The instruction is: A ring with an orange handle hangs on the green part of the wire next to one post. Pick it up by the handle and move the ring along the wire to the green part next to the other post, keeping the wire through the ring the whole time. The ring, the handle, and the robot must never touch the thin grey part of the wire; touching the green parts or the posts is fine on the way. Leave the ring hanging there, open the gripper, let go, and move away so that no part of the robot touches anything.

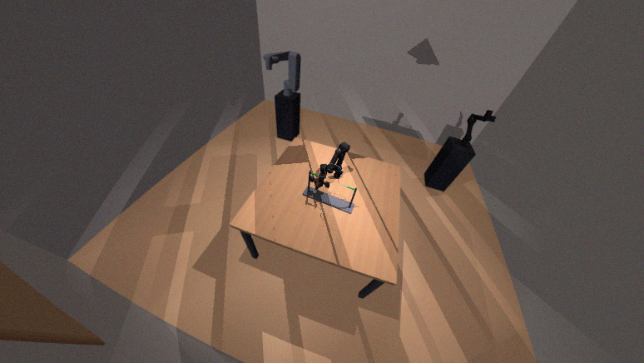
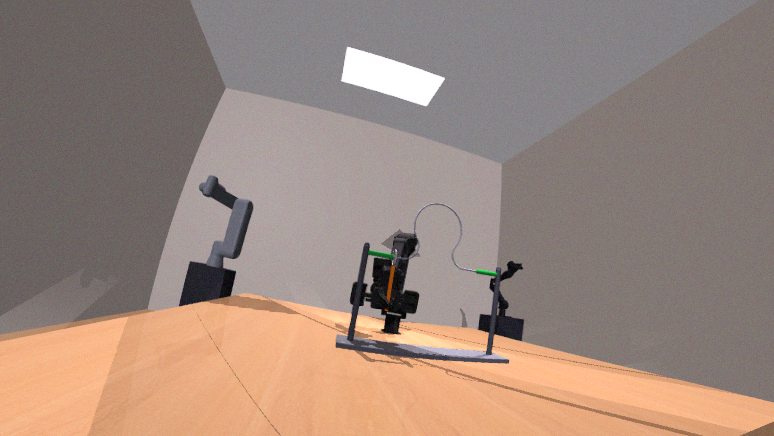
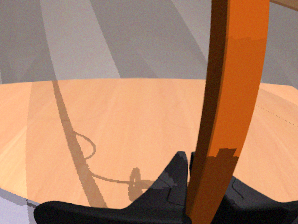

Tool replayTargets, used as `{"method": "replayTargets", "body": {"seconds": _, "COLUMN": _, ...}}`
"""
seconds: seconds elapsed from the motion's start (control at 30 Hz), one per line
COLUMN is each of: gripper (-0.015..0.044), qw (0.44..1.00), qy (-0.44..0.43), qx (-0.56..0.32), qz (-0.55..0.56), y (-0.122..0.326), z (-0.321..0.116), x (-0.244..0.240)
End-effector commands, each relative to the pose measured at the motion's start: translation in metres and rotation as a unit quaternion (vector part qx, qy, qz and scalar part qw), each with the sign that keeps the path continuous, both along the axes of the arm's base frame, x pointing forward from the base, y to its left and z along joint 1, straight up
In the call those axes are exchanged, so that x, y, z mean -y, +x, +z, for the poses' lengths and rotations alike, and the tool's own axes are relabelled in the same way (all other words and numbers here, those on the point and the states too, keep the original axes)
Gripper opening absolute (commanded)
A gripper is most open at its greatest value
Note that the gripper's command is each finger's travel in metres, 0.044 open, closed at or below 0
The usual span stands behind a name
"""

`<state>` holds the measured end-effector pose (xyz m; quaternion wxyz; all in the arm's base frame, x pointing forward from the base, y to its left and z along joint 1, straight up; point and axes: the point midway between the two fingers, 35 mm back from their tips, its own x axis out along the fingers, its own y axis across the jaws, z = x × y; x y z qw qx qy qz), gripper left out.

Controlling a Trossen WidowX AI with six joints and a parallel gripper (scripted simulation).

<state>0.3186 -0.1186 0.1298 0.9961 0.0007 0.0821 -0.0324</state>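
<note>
My gripper (image 1: 319,183) (image 2: 389,297) (image 3: 186,159) is shut on the orange handle (image 2: 391,278) (image 3: 240,90), which stands nearly upright between the fingers. The small ring (image 2: 394,254) at the top of the handle shows almost edge-on in the exterior view, at the inner end of the left green part (image 2: 379,254). Whether it touches the wire is too small to tell. The thin grey wire (image 2: 437,204) dips, rises into a tall loop and drops to the right green part (image 2: 486,272) (image 1: 351,187). The ring is out of the wrist view.
The left post (image 2: 358,297) and right post (image 2: 493,314) (image 1: 353,198) stand on a grey base (image 2: 433,355) (image 1: 338,203) on the wooden table (image 1: 297,230). The arm reaches in from behind the wire. Two other arms stand on black pedestals (image 1: 287,116) (image 1: 449,164) beyond the table.
</note>
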Motion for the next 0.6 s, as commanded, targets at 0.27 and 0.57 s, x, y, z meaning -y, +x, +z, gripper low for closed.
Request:
{"method": "replayTargets", "body": {"seconds": 0.27, "gripper": -0.0150, "qw": 1.000, "qy": 0.019, "qx": 0.003, "qz": 0.000, "y": 0.001, "z": 0.002, "x": -0.017}}
{"method": "replayTargets", "body": {"seconds": 0.57, "gripper": -0.0150, "qw": 0.998, "qy": 0.056, "qx": 0.006, "qz": 0.002, "y": 0.002, "z": 0.002, "x": -0.034}}
